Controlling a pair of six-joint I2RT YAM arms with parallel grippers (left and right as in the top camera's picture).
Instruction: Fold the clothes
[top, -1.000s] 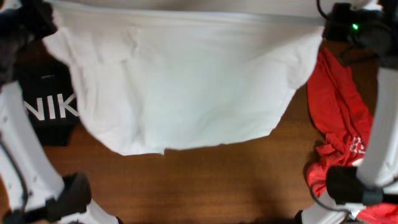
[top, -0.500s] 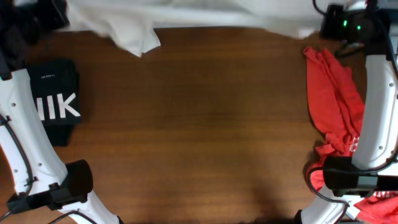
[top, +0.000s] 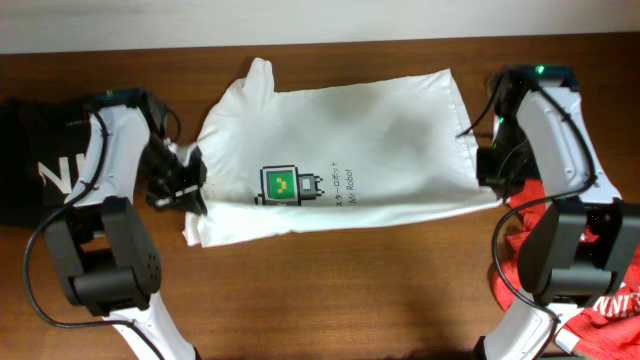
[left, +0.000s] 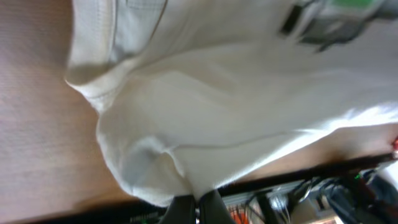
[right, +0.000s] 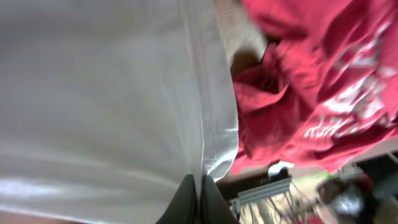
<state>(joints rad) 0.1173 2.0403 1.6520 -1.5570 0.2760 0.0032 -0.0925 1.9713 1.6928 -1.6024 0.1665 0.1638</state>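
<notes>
The white T-shirt (top: 350, 150) with the green square robot graphic (top: 279, 183) and small dark text is spread out over the table, chest up, neck end at the left. My left gripper (top: 185, 190) is shut on its left edge, near a sleeve; in the left wrist view the white cloth (left: 217, 118) is pinched between my fingers (left: 198, 205). My right gripper (top: 490, 165) is shut on the shirt's right hem edge; the right wrist view shows the hem (right: 211, 112) clamped between my fingers (right: 198, 193).
A black shirt with large white letters (top: 40, 180) lies at the left edge. A red shirt with white print (top: 560, 280) lies crumpled at the right, also in the right wrist view (right: 311, 81). Bare wooden table (top: 330, 290) lies in front.
The white shirt was swung up and away towards the far edge, then brought back down. It now is spread out with the graphic up, its near edge still held off the table, both grippers holding its ends.
</notes>
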